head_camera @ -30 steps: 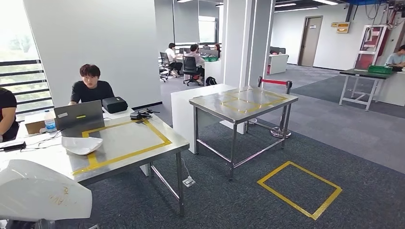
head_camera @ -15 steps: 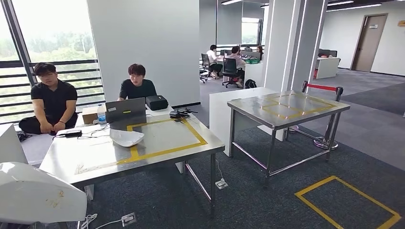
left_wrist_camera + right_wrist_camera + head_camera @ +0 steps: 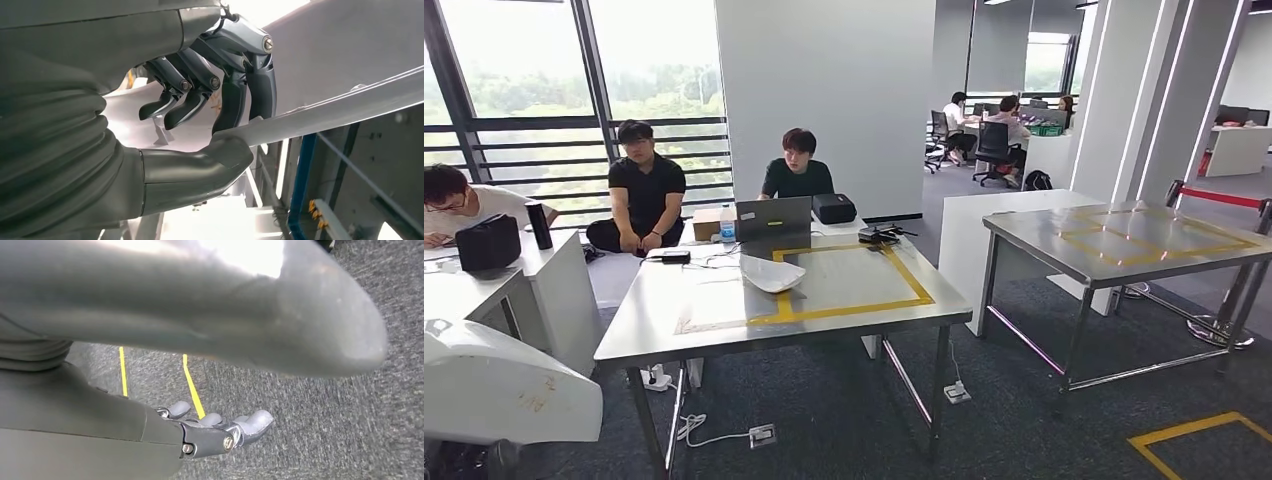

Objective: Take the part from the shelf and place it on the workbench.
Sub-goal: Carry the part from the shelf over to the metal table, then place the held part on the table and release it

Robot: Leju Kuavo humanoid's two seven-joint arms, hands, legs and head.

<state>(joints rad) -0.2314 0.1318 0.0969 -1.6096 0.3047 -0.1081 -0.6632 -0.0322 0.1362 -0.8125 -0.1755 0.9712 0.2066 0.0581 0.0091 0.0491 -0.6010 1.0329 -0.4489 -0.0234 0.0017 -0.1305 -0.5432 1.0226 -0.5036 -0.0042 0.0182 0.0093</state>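
A large white moulded part [image 3: 494, 392] fills the lower left corner of the head view. My left hand [image 3: 215, 115] grips the part's thin edge [image 3: 325, 107] between thumb and fingers. The steel workbench [image 3: 664, 325] with a yellow tape rectangle stands ahead, slightly left of centre. Another white part [image 3: 771, 272] lies on it at the rectangle's left side. My right hand [image 3: 215, 432] hangs over grey carpet with its fingers stretched out and nothing in them.
Three people sit behind the workbench by the window, with a laptop [image 3: 772, 218], a bottle and boxes at its far edge. A second steel table [image 3: 1124, 245] stands to the right, a white desk [image 3: 484, 285] to the left. Cables and a floor socket [image 3: 759, 435] lie under the workbench.
The camera has turned left: the workbench has slid from the left towards the centre, and more of the window and seated people has come in. The white part stays at the lower left.
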